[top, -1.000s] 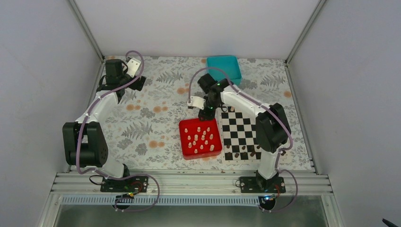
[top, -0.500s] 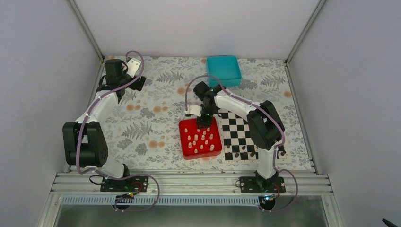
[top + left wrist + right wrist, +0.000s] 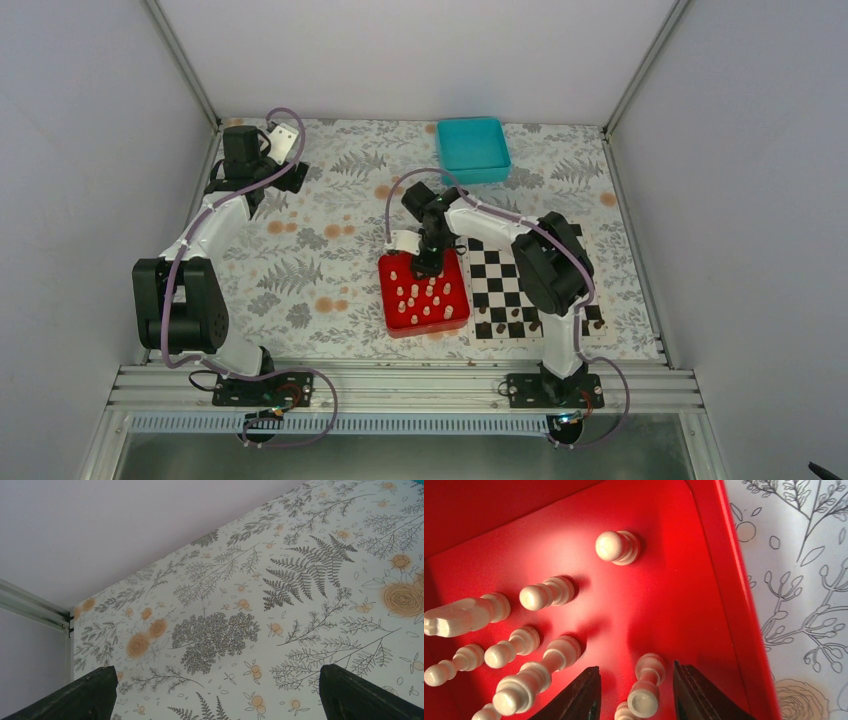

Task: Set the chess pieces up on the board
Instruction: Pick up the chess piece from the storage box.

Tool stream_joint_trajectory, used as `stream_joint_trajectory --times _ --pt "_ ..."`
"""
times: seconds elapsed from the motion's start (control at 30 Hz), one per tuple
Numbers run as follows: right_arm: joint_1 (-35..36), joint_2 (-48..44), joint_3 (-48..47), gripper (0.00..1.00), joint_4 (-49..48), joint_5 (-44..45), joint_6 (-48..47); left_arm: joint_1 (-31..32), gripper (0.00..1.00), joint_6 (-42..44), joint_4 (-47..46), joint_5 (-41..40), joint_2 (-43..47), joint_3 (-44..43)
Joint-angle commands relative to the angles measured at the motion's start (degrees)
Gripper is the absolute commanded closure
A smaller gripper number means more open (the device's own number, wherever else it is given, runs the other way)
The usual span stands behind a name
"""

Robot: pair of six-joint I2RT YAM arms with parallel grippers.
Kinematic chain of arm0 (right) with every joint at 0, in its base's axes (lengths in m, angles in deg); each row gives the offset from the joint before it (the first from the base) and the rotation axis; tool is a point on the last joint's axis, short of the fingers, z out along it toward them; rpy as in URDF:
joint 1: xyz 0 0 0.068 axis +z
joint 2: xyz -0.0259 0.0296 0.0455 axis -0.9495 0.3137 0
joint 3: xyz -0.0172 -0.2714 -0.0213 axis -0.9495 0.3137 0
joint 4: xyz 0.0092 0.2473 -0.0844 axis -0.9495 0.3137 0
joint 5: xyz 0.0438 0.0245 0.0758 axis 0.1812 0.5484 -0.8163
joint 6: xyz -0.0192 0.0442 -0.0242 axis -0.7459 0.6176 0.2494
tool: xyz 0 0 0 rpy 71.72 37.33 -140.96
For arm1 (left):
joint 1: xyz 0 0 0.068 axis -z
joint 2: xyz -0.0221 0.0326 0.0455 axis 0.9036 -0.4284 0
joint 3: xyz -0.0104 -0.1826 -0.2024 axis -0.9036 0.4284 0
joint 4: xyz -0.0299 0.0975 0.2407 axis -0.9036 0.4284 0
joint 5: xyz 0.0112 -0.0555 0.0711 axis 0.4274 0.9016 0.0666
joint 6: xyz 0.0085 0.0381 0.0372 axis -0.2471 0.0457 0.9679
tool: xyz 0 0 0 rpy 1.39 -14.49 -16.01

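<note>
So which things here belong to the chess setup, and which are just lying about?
Job: chess pieces in the red tray; the board; right end effector, open astride one of them; dark pieces on the board's near rows.
Lying about: teal tray; left end effector, open over the floral cloth.

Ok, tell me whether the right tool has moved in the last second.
Yes. The right tool came nearer, from beyond the red tray's far rim to over the tray.
</note>
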Motion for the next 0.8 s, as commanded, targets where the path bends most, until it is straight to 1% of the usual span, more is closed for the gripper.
stream_joint_trajectory --times 0.0,0.1,0.17,0.3,0.37,0.57,0.77 --pt "0.58 1.37 1.12 0.62 -1.06 0.36 0.81 0.05 0.00 0.49 -0.93 0.25 -0.16 0.70" --pt "0.58 1.51 1.49 0.65 -1.46 1.14 1.01 0.12 0.00 0.46 -1.03 0.17 -0.37 0.68" --pt "0.58 1.25 1.96 0.68 -1.81 1.37 1.15 0.07 0.00 0.39 -0.89 0.37 -0.45 0.48" --pt "0.58 0.87 1.98 0.82 -2.13 1.84 1.42 0.15 0.00 0.38 -0.84 0.53 -0.43 0.30" --pt "0.54 0.19 1.59 0.86 -2.08 1.79 1.42 0.12 0.00 0.38 -0.80 0.44 -0.32 0.32" --pt "-0.60 -3.30 -1.90 0.91 0.00 1.21 1.25 0.09 0.00 0.38 -0.89 0.22 -0.13 0.35" --pt "-5.61 -6.84 -7.42 0.93 3.88 3.43 0.32 0.05 0.00 0.38 -0.80 0.30 -0.14 0.27"
